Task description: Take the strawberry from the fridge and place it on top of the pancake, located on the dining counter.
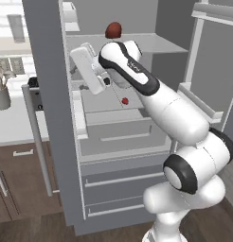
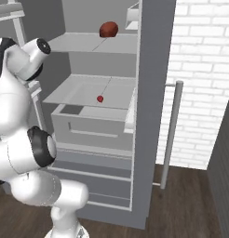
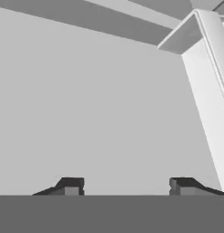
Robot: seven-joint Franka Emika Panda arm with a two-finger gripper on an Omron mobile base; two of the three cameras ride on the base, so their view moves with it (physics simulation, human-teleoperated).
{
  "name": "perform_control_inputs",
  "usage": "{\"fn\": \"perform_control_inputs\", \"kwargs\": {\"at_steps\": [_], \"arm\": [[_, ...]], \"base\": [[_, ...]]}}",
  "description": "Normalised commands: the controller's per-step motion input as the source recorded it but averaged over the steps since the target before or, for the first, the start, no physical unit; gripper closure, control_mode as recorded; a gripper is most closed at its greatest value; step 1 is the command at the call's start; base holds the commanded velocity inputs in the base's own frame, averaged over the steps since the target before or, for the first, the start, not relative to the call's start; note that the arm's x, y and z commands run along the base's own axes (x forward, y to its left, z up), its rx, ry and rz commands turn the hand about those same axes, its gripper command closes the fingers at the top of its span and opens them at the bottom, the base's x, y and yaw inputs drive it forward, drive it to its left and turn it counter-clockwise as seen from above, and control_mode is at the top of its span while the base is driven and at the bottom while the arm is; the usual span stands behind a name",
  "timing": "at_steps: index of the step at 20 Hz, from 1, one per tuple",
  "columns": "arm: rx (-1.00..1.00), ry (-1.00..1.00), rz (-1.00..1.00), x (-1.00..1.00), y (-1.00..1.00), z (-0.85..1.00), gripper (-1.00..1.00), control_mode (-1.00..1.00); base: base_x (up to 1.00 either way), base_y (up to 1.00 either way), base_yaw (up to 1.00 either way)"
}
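Strawberry [image 1: 125,100], a tiny bright red berry, sits on a pale grey middle shelf [image 2: 84,90] inside the tall matte grey fridge [image 1: 47,94]. In the right base view the berry [image 2: 100,98] lies near the front edge of that shelf, just above a grey drawer box [image 2: 93,123]. Nothing touches the berry.

One shelf higher, far back, rests a bigger dark red rounded lump [image 1: 113,30]. It shows in the right base view too [image 2: 108,29].

The fridge doors stand open. A long thin silver handle [image 1: 37,137] hangs on the left door, and another silver handle [image 2: 171,130] shows on the right door. Two flat grey drawers [image 1: 118,194] fill the bottom of the fridge.

The white robot arm with dark joints [image 1: 175,118] reaches into the fridge from the lower right of the left base view. Its hand is up near the middle shelf, to the left of the berry and apart from it.

In the hand view the pincer [image 3: 125,185] is open. Its two small dark tips stand well apart with nothing between them, and it faces a plain grey wall of the fridge.

To the left of the fridge, a grey cup with spoons [image 1: 2,94] stands on a white surface [image 1: 14,125] over brown wooden cabinets [image 1: 19,184].
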Motion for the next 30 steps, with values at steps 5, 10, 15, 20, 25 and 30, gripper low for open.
{"fn": "perform_control_inputs", "kwargs": {"at_steps": [5,10,15,20,25,30], "arm": [[0.0,-0.17,0.0,-0.99,-0.67,0.0,-1.0,-1.0],[-0.03,-0.1,0.0,-0.98,-0.61,-0.16,-1.0,-1.0],[-0.21,-0.04,0.0,-0.87,-0.59,-0.46,-1.0,-1.0],[-0.24,-0.01,0.0,-0.73,-0.9,-0.41,-1.0,-1.0],[-0.27,0.0,0.0,-0.7,-0.93,-0.43,-1.0,-1.0],[-0.36,0.0,0.0,-0.6,-0.68,-0.4,-1.0,-1.0]], "base": [[0.0,0.0,0.0],[0.0,0.0,0.0],[0.0,0.0,0.0],[0.0,0.0,0.0],[0.0,0.0,0.0],[0.0,0.0,0.0]]}}
